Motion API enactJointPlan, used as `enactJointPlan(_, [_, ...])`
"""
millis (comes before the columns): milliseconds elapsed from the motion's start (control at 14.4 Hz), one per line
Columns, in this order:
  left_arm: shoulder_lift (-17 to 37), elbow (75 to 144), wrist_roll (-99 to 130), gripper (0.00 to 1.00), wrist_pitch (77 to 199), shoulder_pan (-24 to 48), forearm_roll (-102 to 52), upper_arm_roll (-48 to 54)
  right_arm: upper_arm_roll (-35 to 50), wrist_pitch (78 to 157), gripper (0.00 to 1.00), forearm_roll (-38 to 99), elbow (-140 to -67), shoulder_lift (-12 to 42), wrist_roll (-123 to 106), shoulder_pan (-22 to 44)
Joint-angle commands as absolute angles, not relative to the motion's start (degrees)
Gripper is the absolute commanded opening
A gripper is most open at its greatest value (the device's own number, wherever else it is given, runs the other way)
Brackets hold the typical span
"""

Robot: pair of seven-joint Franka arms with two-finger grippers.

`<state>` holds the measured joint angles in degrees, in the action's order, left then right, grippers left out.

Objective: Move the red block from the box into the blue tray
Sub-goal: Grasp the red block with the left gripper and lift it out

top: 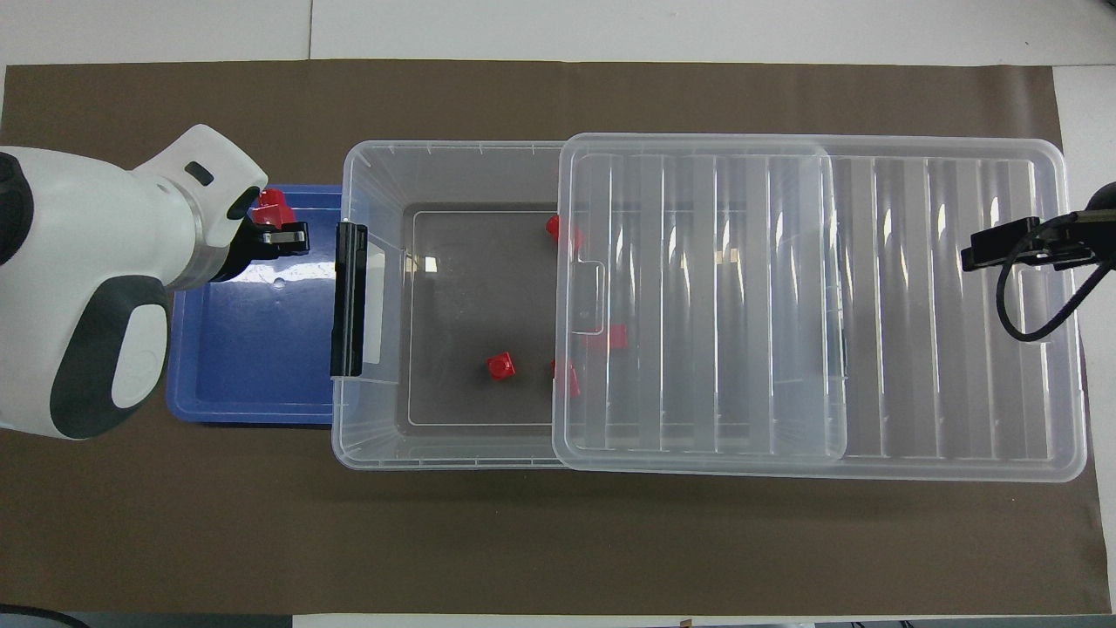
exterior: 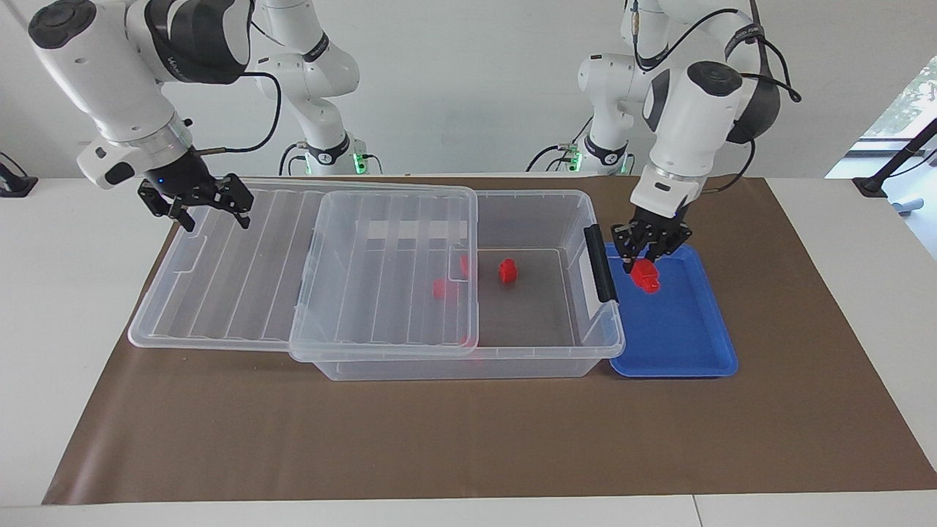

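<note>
My left gripper (exterior: pixel 644 260) is shut on a red block (exterior: pixel 646 277) and holds it well above the blue tray (exterior: pixel 673 344), at the tray's end farther from the robots. The overhead view shows this gripper (top: pixel 281 234), the block (top: pixel 272 209) and the tray (top: pixel 253 375). The clear box (exterior: pixel 527 355) stands beside the tray, and its ribbed lid (exterior: pixel 241 278) is slid toward the right arm's end. One red block (exterior: pixel 507 271) lies in the uncovered part of the box; others (exterior: pixel 441 288) show through the lid. My right gripper (exterior: pixel 217 222) is open and empty over the lid's outer end.
The box's black clip handle (exterior: pixel 602 263) stands up between the box and the tray, close to my left gripper. A brown mat (exterior: pixel 468 439) covers the table. The lid overhangs the box (top: pixel 959 305) toward the right arm's end.
</note>
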<state>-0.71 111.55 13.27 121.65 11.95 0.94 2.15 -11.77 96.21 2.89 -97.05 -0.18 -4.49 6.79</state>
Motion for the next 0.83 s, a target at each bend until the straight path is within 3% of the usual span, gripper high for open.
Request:
enactJointPlan(0, [-1.4, 114.7, 5.3, 0.0, 122.3, 8.2, 1.1, 2.7, -11.8, 95.2, 1.0, 2.5, -97.8, -0.7, -3.8, 6.2])
enactJointPlan(347, [1.9, 124.5, -0.5, 0.0, 138.4, 4.9, 1.1, 2.7, -11.7, 95.3, 1.0, 2.5, -97.9, -0.8, -4.1, 6.2])
enactJointPlan(625, [7.1, 124.5, -1.8, 0.0, 140.4, 3.6, 1.1, 2.7, -11.8, 95.4, 1.0, 2.5, -98.0, -0.8, -4.5, 6.2])
enactJointPlan(764, [9.3, 124.5, -1.7, 0.0, 143.2, 3.5, 1.1, 2.7, -11.8, 95.5, 0.91, 2.4, -98.0, -0.8, -6.6, 5.9])
